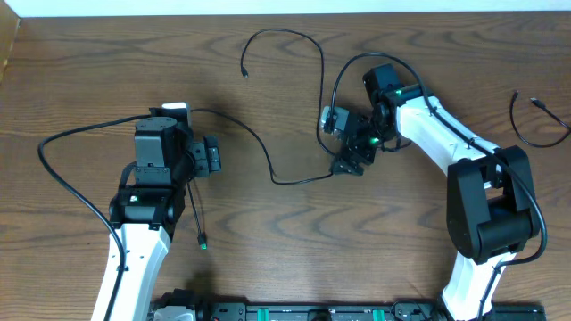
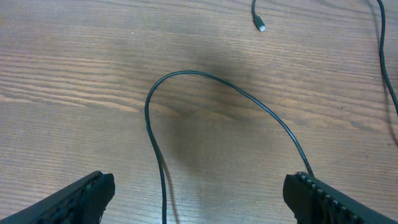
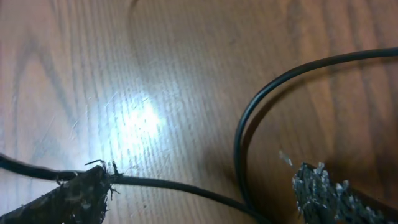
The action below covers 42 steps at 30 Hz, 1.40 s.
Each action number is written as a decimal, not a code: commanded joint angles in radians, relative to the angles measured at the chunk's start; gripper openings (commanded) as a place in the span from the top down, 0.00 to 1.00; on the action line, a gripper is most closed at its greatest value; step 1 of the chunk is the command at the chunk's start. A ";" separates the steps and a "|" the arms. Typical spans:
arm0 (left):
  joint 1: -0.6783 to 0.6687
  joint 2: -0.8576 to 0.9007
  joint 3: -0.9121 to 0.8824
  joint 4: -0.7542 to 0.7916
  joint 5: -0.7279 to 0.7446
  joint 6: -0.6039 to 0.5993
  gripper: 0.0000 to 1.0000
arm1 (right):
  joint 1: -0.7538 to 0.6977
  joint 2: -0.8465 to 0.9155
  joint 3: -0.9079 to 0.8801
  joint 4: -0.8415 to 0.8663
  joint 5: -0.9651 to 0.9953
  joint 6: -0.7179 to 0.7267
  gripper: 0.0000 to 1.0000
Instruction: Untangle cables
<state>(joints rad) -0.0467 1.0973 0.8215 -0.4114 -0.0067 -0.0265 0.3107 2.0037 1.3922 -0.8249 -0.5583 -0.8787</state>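
A long black cable (image 1: 259,147) runs from its green-tipped plug beside the left arm, bends under my left gripper (image 1: 214,156), and ends by my right gripper (image 1: 340,144). A second black cable (image 1: 294,34) loops from its plug (image 1: 244,73) down to the right gripper. The left wrist view has that gripper (image 2: 199,199) open above the table, with a cable (image 2: 163,180) lying loose between its fingers (image 2: 81,199). My right gripper (image 3: 202,196) is open low over two crossing black cables: one (image 3: 186,186) passes by the left finger (image 3: 74,199), the other (image 3: 280,81) curves in beside it.
A third black cable (image 1: 535,125) lies curled at the table's far right edge. The long cable's end with a green tip (image 1: 202,241) hangs beside the left arm. Dark equipment lines the table's front edge (image 1: 294,312). A loose plug end (image 2: 260,26) lies ahead of the left gripper.
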 commanded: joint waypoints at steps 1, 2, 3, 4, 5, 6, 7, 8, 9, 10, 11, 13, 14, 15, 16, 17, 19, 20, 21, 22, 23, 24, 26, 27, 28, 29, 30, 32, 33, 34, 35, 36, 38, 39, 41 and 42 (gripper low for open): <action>0.005 -0.007 0.000 0.000 -0.013 -0.005 0.08 | 0.007 0.000 0.001 -0.001 -0.004 -0.061 0.09; 0.005 -0.007 0.000 0.000 -0.013 -0.005 0.08 | 0.007 0.000 0.001 0.005 0.011 -0.061 0.13; 0.005 -0.007 0.000 0.000 -0.013 -0.005 0.08 | 0.007 0.000 0.001 0.011 0.045 -0.061 0.14; 0.005 -0.007 0.000 0.000 -0.013 -0.005 0.08 | 0.007 0.000 0.001 0.021 0.094 -0.061 0.15; 0.005 -0.007 0.000 0.000 -0.013 -0.005 0.08 | 0.007 0.000 0.001 0.039 0.170 -0.060 0.15; 0.005 -0.007 0.000 0.000 -0.013 -0.005 0.08 | 0.006 0.000 0.001 0.052 0.233 -0.055 0.16; 0.005 -0.007 0.000 0.000 -0.013 -0.005 0.08 | 0.005 0.000 0.001 0.061 0.285 -0.049 0.15; 0.005 -0.007 0.000 0.000 -0.013 -0.005 0.08 | 0.003 0.000 0.001 0.063 0.330 -0.050 0.14; 0.005 -0.007 0.000 0.000 -0.013 -0.005 0.08 | 0.002 0.000 0.001 0.063 0.372 -0.053 0.13; 0.005 -0.007 0.000 0.000 -0.013 -0.005 0.08 | 0.001 -0.001 0.001 0.055 0.411 -0.063 0.12; 0.005 -0.007 0.000 0.000 -0.013 -0.005 0.08 | 0.000 -0.001 0.001 0.040 0.429 -0.084 0.09; 0.005 -0.007 0.000 0.000 -0.013 -0.005 0.08 | -0.002 -0.001 0.001 -0.023 0.410 -0.176 0.06; 0.005 -0.007 0.000 0.000 -0.013 -0.005 0.08 | -0.003 -0.001 0.001 -0.062 0.383 -0.230 0.06; 0.005 -0.007 0.000 0.000 -0.013 -0.005 0.08 | -0.002 0.000 0.001 -0.092 0.356 -0.270 0.06; 0.005 -0.007 0.000 0.000 -0.013 -0.005 0.08 | -0.002 -0.001 0.001 -0.116 0.317 -0.300 0.06; 0.005 -0.007 0.000 0.000 -0.013 -0.005 0.08 | -0.002 0.000 0.001 -0.126 0.285 -0.311 0.06; 0.005 -0.007 0.000 0.000 -0.013 -0.005 0.08 | -0.003 0.000 0.001 -0.117 0.203 -0.313 0.05; 0.005 -0.007 0.000 0.000 -0.013 -0.005 0.08 | -0.002 0.000 0.001 -0.107 0.167 -0.313 0.05; 0.005 -0.007 0.000 0.000 -0.013 -0.005 0.08 | -0.002 0.000 0.001 -0.093 0.130 -0.313 0.05; 0.005 -0.007 0.000 0.000 -0.013 -0.005 0.08 | -0.002 0.000 0.001 -0.076 0.088 -0.313 0.06; 0.005 -0.007 0.000 0.000 -0.013 -0.005 0.08 | -0.002 0.000 0.001 -0.062 0.060 -0.313 0.06; 0.005 -0.007 0.000 0.000 -0.013 -0.005 0.08 | -0.002 0.000 0.001 -0.044 0.033 -0.312 0.06; 0.005 -0.007 0.000 0.000 -0.013 -0.005 0.08 | 0.000 0.000 0.001 -0.011 -0.003 -0.312 0.07; 0.005 -0.007 0.000 0.000 -0.013 -0.005 0.08 | 0.000 0.000 0.001 0.002 -0.014 -0.312 0.08; 0.005 -0.007 0.000 0.000 -0.013 -0.005 0.08 | 0.002 0.000 0.001 0.016 -0.025 -0.312 0.09; 0.005 -0.007 0.000 0.000 -0.013 -0.005 0.08 | 0.005 0.003 0.001 0.029 -0.033 -0.312 0.09; 0.005 -0.007 0.000 0.000 -0.013 -0.005 0.08 | 0.007 0.006 0.001 0.033 -0.034 -0.312 0.09; 0.005 -0.007 0.000 0.000 -0.013 -0.005 0.08 | 0.009 0.015 0.001 0.034 -0.036 -0.312 0.09; 0.005 -0.007 0.000 0.000 -0.013 -0.005 0.08 | 0.010 0.023 0.001 0.034 -0.036 -0.311 0.10; 0.005 -0.007 0.000 0.000 -0.013 -0.005 0.08 | 0.011 0.028 0.001 0.034 -0.036 -0.307 0.10; 0.005 -0.007 0.000 0.000 -0.013 -0.005 0.08 | 0.012 0.037 0.001 0.038 -0.037 -0.298 0.11; 0.005 -0.007 0.000 0.000 -0.013 -0.005 0.08 | 0.012 0.045 0.001 0.044 -0.040 -0.289 0.11; 0.005 -0.007 0.000 0.000 -0.013 -0.005 0.08 | 0.012 0.063 0.000 0.063 -0.054 -0.261 0.11; 0.005 -0.007 0.000 0.000 -0.013 -0.005 0.08 | 0.013 0.080 0.000 0.095 -0.063 -0.218 0.11; 0.005 -0.007 0.000 0.000 -0.013 -0.005 0.09 | 0.013 0.100 0.000 0.129 -0.062 -0.179 0.10; 0.005 -0.007 0.000 0.000 -0.013 -0.005 0.08 | 0.013 0.111 0.000 0.142 -0.062 -0.166 0.10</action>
<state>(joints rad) -0.0467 1.0973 0.8215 -0.4114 -0.0067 -0.0265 0.3119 2.0724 1.3918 -0.7113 -0.5827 -1.1271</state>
